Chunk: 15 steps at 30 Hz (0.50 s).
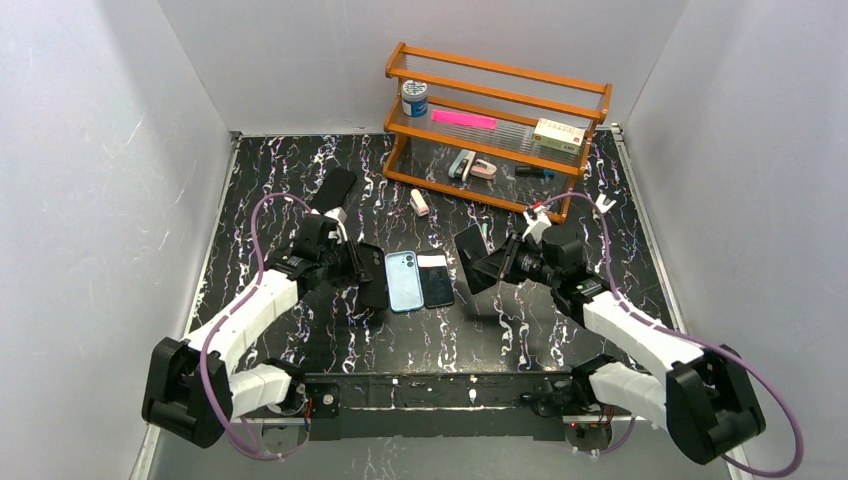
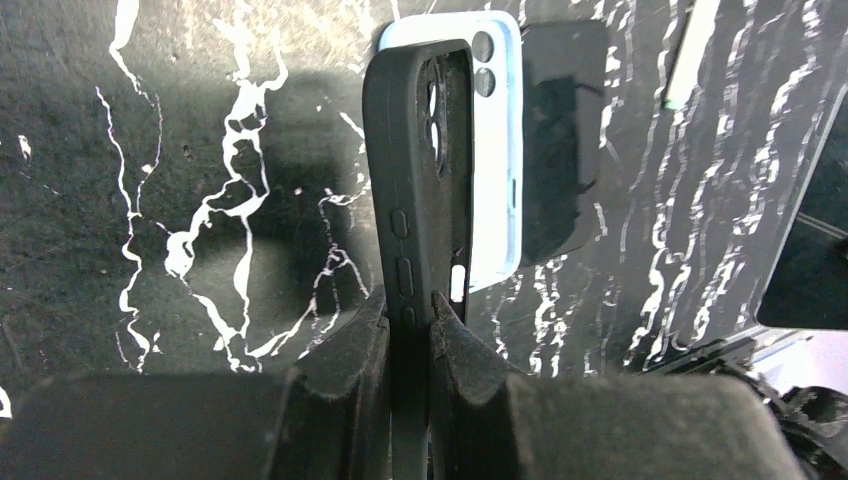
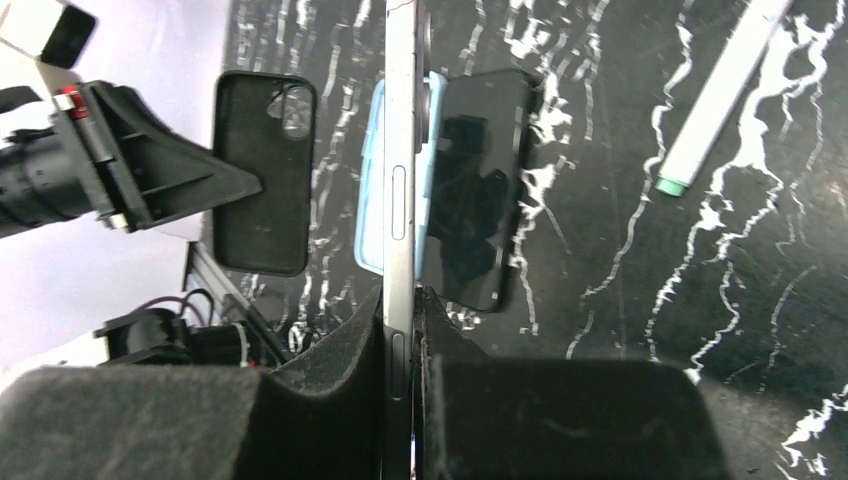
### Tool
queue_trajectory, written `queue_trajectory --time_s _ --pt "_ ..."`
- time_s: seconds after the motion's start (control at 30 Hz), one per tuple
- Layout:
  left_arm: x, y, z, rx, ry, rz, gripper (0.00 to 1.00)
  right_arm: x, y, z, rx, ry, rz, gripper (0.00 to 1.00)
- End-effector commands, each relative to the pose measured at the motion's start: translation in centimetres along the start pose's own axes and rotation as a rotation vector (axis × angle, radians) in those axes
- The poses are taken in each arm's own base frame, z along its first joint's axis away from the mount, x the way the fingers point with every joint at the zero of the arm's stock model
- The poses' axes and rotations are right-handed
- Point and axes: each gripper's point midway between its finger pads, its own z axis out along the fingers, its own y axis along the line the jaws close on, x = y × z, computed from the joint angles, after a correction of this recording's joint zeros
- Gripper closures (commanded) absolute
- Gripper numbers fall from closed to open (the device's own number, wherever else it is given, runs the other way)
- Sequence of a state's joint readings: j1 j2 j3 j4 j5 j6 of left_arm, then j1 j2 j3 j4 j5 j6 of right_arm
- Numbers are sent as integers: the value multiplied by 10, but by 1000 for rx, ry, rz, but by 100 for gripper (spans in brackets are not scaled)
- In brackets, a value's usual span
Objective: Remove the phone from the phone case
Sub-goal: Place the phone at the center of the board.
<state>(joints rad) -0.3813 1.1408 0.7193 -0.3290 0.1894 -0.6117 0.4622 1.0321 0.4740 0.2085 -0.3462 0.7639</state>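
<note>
My left gripper (image 1: 360, 272) is shut on an empty black phone case (image 1: 374, 278) and holds it on edge above the table. In the left wrist view the case (image 2: 420, 170) stands between my fingers, gripper (image 2: 410, 312), with its camera cutout showing through. My right gripper (image 1: 492, 265) is shut on the phone (image 1: 470, 258), bare and held on edge. In the right wrist view the phone's silver side (image 3: 400, 160) runs up from the gripper (image 3: 401, 302), and the black case (image 3: 263, 170) shows apart at the left.
A light blue phone or case (image 1: 404, 281) and a black phone (image 1: 436, 281) lie flat between the grippers. A wooden rack (image 1: 497, 130) with small items stands at the back. A white marker (image 3: 715, 100), a small pink-white item (image 1: 420, 202) and a black object (image 1: 335, 190) lie nearby.
</note>
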Motion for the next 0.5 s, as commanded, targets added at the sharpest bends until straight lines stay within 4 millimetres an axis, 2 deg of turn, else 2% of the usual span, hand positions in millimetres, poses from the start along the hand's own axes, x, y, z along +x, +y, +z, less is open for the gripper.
queue_trajectory --time_s 0.0,0.27,0.47 --pt "3 14 7 -45 14 34 100 -17 -1 14 -25 -73 -59 99" --pt "9 28 25 -69 40 34 100 -11 -34 39 50 -77 4 99" --pt "15 34 35 -69 39 18 100 -4 -43 54 49 -44 40 99"
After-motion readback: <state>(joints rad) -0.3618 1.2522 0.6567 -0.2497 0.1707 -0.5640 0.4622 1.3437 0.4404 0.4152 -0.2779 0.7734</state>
